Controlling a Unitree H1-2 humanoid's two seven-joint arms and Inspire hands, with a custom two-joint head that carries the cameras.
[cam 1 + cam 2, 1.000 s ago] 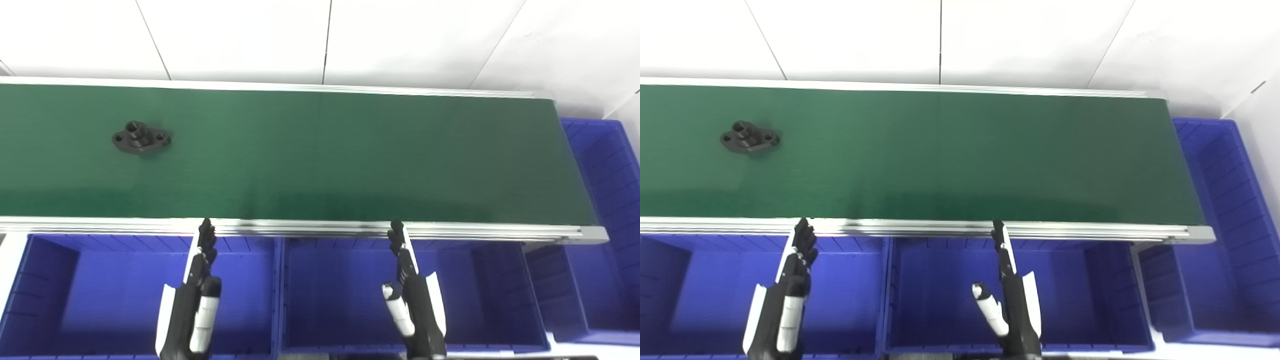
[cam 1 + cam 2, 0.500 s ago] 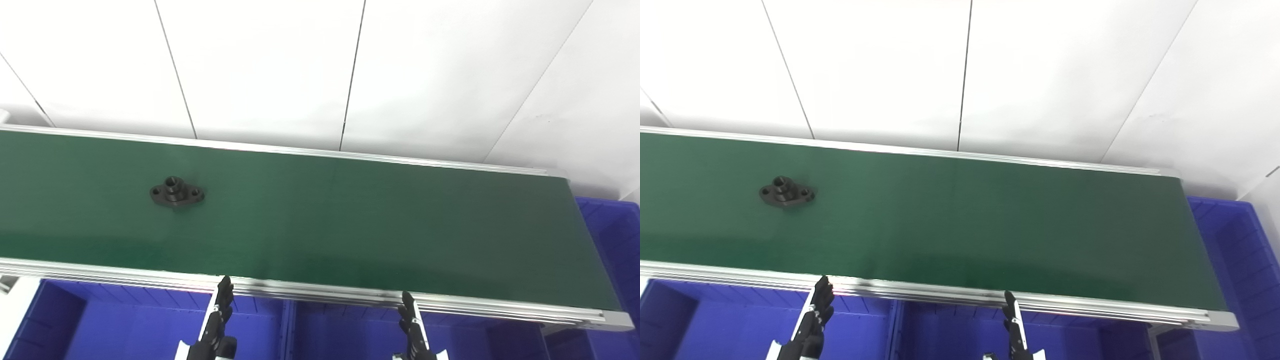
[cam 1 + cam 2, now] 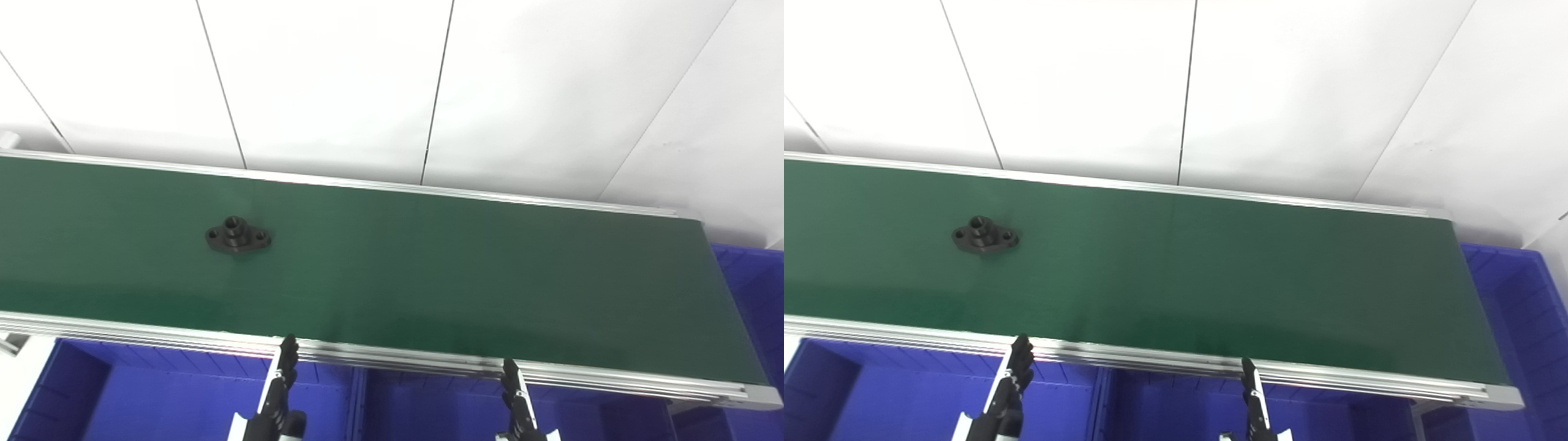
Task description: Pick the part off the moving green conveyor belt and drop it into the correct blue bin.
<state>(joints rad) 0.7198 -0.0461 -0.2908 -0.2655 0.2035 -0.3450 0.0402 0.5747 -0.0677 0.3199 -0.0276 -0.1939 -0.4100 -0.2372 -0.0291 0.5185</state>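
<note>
A black flanged part with a raised hub and two bolt holes lies on the green conveyor belt, left of centre; it also shows in the right eye view. My left hand and right hand reach up from the bottom edge, fingers straight and empty. Their fingertips end at the belt's near aluminium rail. Both hands are well short of the part, and the left one is nearer to it. Most of each hand is cut off by the picture edge.
Blue bins stand below the belt's near edge: one on the left and one in the middle. Another blue bin stands past the belt's right end. A white panelled wall rises behind the belt.
The camera has tilted up, so the bins and hands sit lower in the picture. The part has travelled to the right along the belt. The hands hold their pose.
</note>
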